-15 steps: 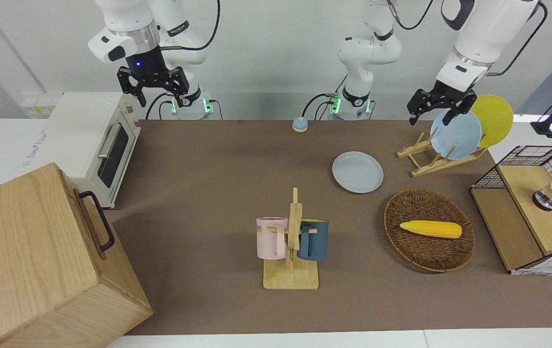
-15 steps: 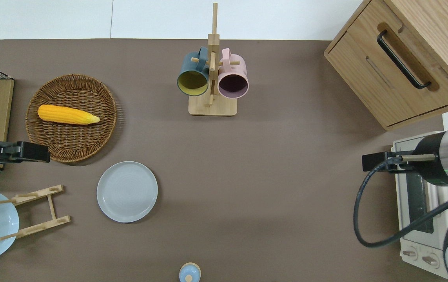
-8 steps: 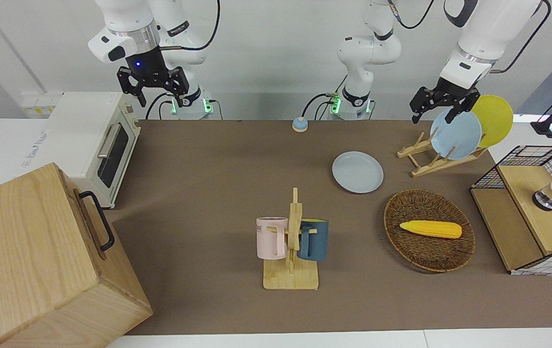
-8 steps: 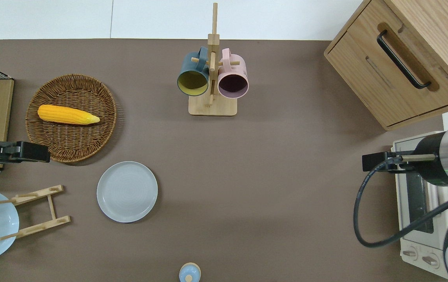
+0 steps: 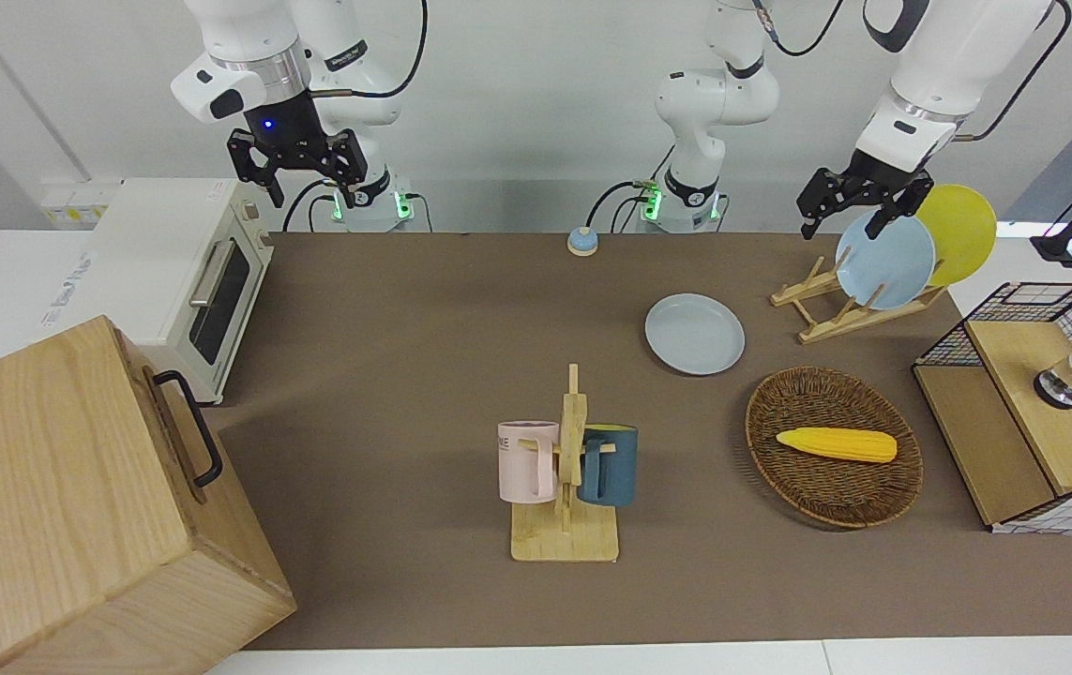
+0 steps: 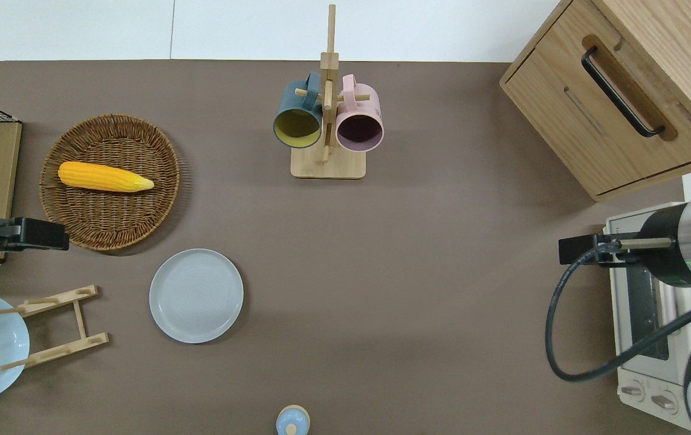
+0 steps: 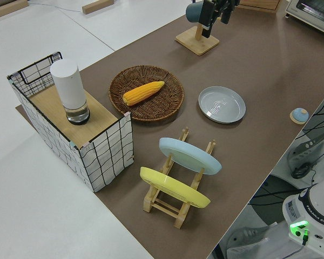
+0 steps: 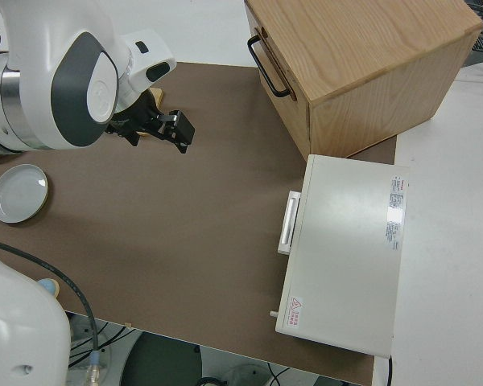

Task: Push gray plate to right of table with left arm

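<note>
The gray plate (image 5: 694, 334) lies flat on the brown table (image 5: 423, 319), between the wooden plate rack and the wicker basket; it also shows in the overhead view (image 6: 196, 295) and in the left side view (image 7: 222, 104). My left gripper (image 5: 859, 208) is open and empty, up in the air. In the overhead view it (image 6: 58, 234) is over the rim of the wicker basket at the left arm's end of the table, well apart from the plate. My right arm is parked, its gripper (image 5: 296, 178) open and empty.
A wicker basket (image 6: 158, 199) holds a corn cob (image 6: 105, 176). A wooden rack (image 6: 58, 326) holds a light-blue plate (image 5: 884, 261) and a yellow plate (image 5: 962, 230). A mug tree (image 6: 327, 121), a wire shelf (image 5: 1028, 403), a toaster oven (image 5: 174, 272), a wooden cabinet (image 5: 67, 506) and a small blue knob (image 5: 582, 241) stand around.
My left gripper has risen slightly and drifted a little toward the left arm's end of the table. The gray plate and the right arm have not moved.
</note>
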